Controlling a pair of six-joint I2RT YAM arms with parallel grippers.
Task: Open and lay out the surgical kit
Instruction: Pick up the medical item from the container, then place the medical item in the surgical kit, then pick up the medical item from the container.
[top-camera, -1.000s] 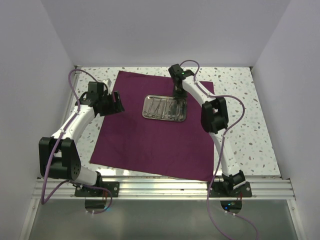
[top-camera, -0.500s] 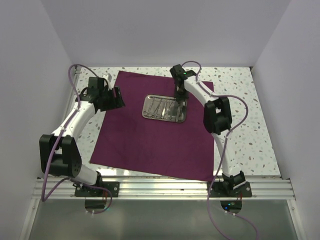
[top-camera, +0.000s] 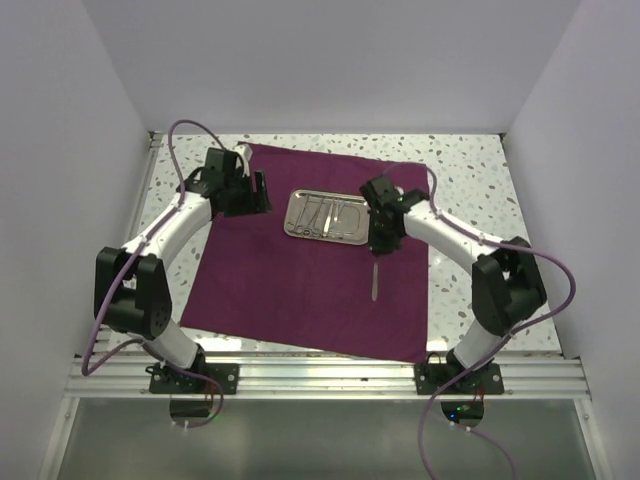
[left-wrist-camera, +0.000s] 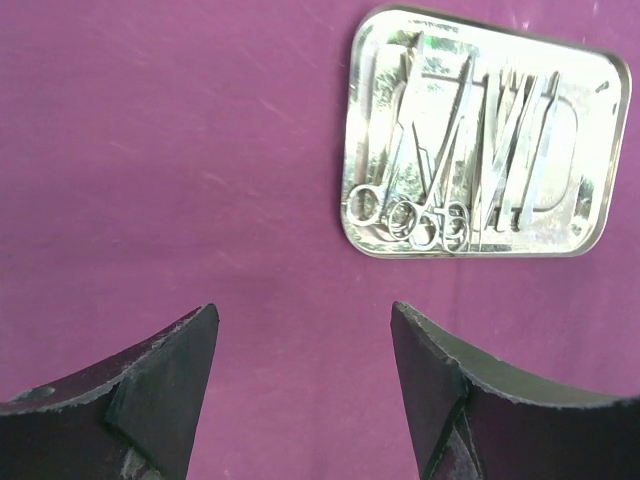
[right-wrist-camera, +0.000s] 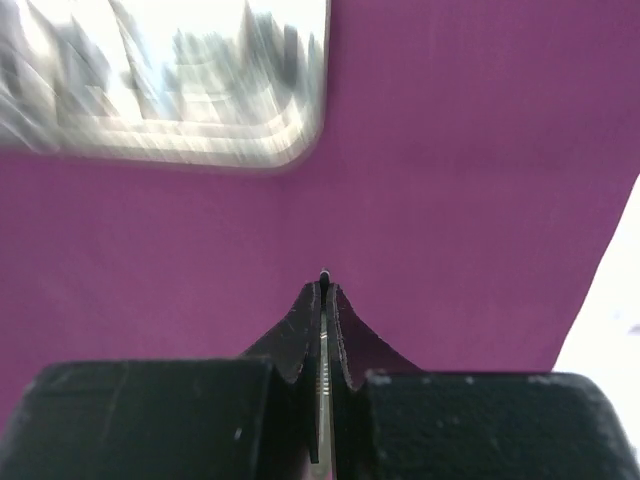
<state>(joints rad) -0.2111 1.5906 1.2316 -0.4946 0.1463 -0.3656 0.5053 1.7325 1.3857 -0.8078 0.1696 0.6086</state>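
Over the purple cloth (top-camera: 290, 290), the right gripper (top-camera: 377, 250), clamped on a slim silver instrument (top-camera: 374, 283), has left the shiny steel tray (top-camera: 296, 203). Layout has begun.

Cloth (top-camera: 300, 290): matt purple woven fabric, faint creases, no sheen. Tray (left-wrist-camera: 480, 250): polished steel, mirror-bright, glare on the rim. Instruments (left-wrist-camera: 430, 170) in it: same shiny bare metal. Tool (top-camera: 374, 282) pinched in right gripper (right-wrist-camera: 323, 300): slim silver metal, finely ridged at the grip. Left fingers (left-wrist-camera: 160, 385): matt black plastic, scuffed, grainy. Arm shells (top-camera: 180, 222): smooth white plastic, black joints. Table (top-camera: 480, 270): speckled stone-look, slight gloss. Rail (top-camera: 330, 372): brushed aluminium.
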